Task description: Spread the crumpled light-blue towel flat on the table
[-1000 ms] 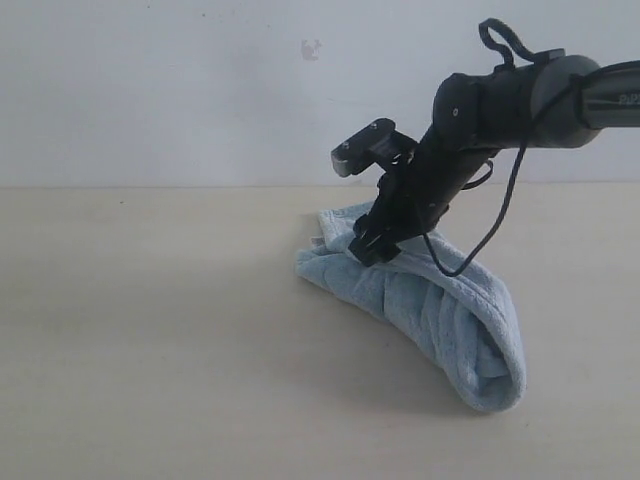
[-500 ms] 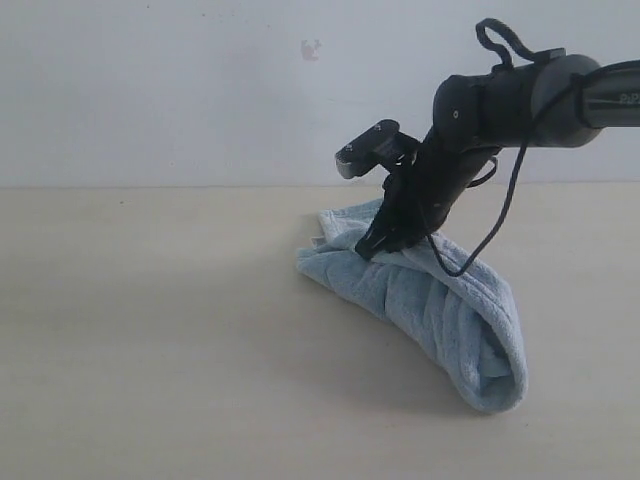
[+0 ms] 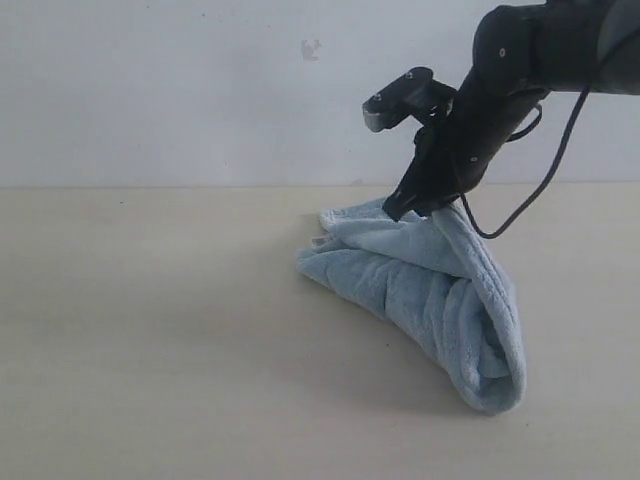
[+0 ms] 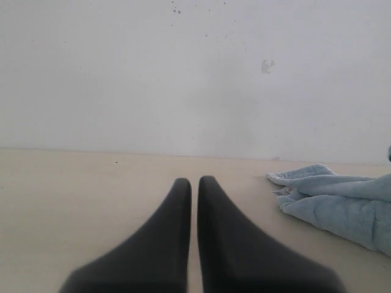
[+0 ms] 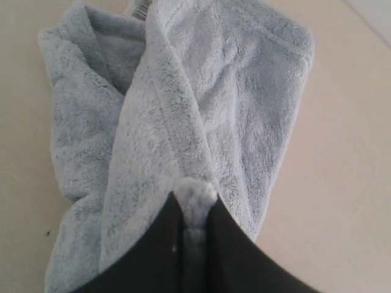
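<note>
The table [image 3: 150, 350] fills the lower half of the exterior view, and the towel [image 3: 430, 290] lies right of centre on it, bunched into a thick curved roll. Half a second ago the right gripper [image 3: 408, 207] was pressed low into the roll's upper fold. Now it has risen toward the upper right with its jaws pinched on a tuft of fleece, drawing that fold up into a peak. I judge the grip secure and the unfolding just begun. Only the right wrist view shows the fleece caught between the tips. Only the left wrist view shows the left gripper [image 4: 194, 189], fingers pressed together on nothing, well apart from the towel. The small white label [image 5: 139, 7] sits at the right wrist frame's top edge.
</note>
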